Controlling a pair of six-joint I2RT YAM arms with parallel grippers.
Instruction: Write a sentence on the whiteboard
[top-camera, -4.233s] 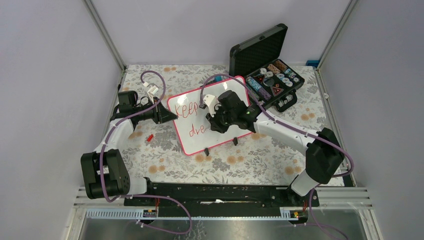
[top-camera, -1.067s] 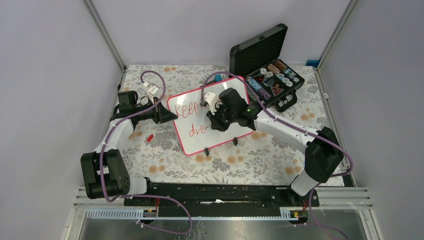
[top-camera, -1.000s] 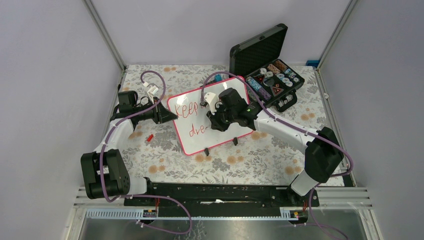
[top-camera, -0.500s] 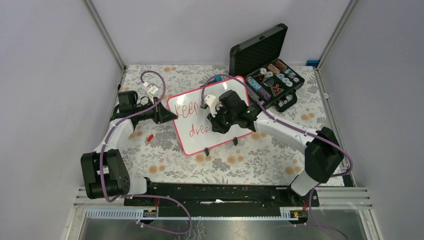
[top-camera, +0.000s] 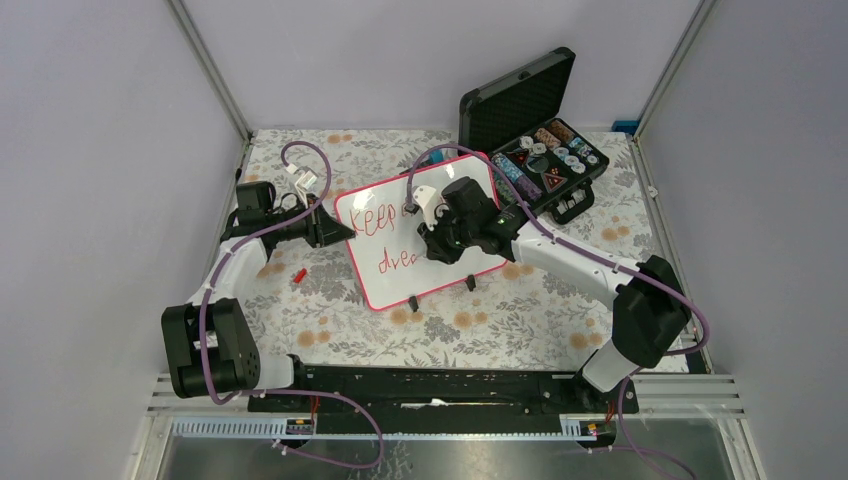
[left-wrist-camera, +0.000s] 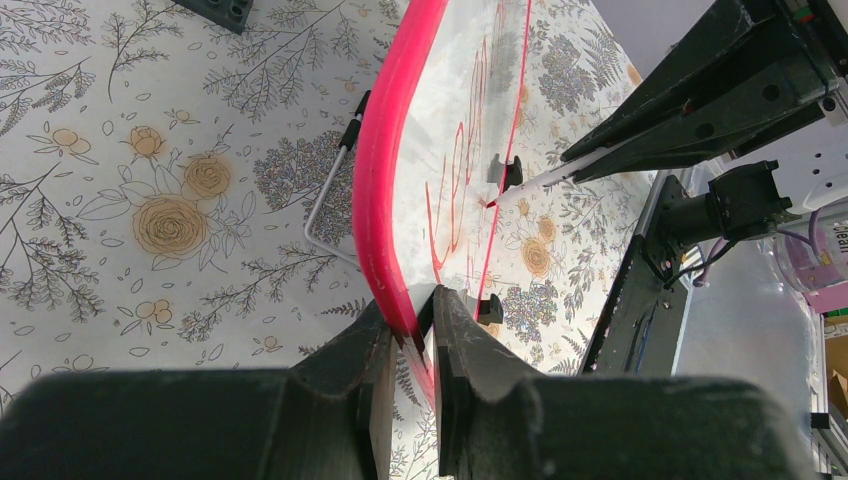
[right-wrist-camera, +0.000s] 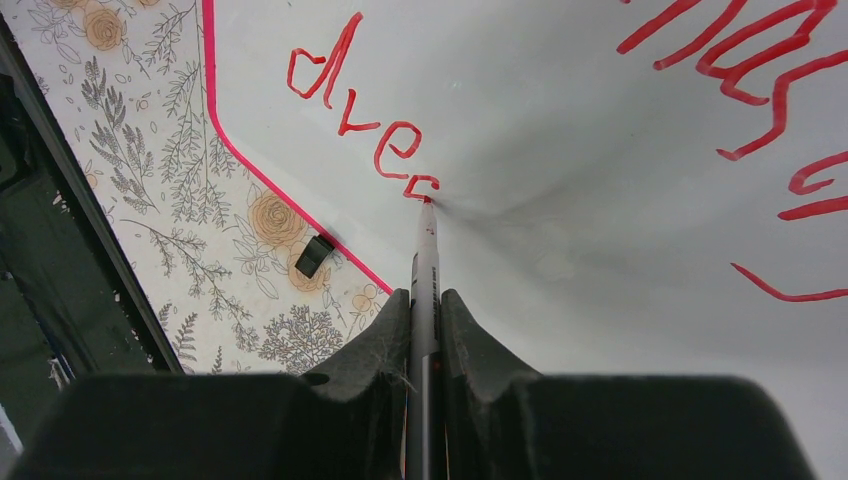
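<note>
The whiteboard (top-camera: 392, 283), white with a red-pink frame, lies tilted on the floral table. My left gripper (top-camera: 340, 232) is shut on its left edge; in the left wrist view the jaws (left-wrist-camera: 412, 320) pinch the red frame (left-wrist-camera: 385, 180). My right gripper (top-camera: 437, 245) hovers over the board, shut on a grey marker (right-wrist-camera: 425, 270) whose red tip touches the surface. The sentence (top-camera: 380, 221) is in red: "Keep" and further letters on the top line, partly hidden by the right arm. Below it, the second line (right-wrist-camera: 365, 140) reads "dre" plus a part-made letter at the tip.
An open black foam-lined case (top-camera: 535, 150) with small round items stands at the back right, close to the board's corner. A small red cap (top-camera: 299, 274) lies on the table left of the board. Two black feet (top-camera: 413, 303) stick out at the board's near edge.
The right gripper with the marker has shifted slightly right along the second line, and that line has gained red strokes. The left gripper and the board have stayed put.
</note>
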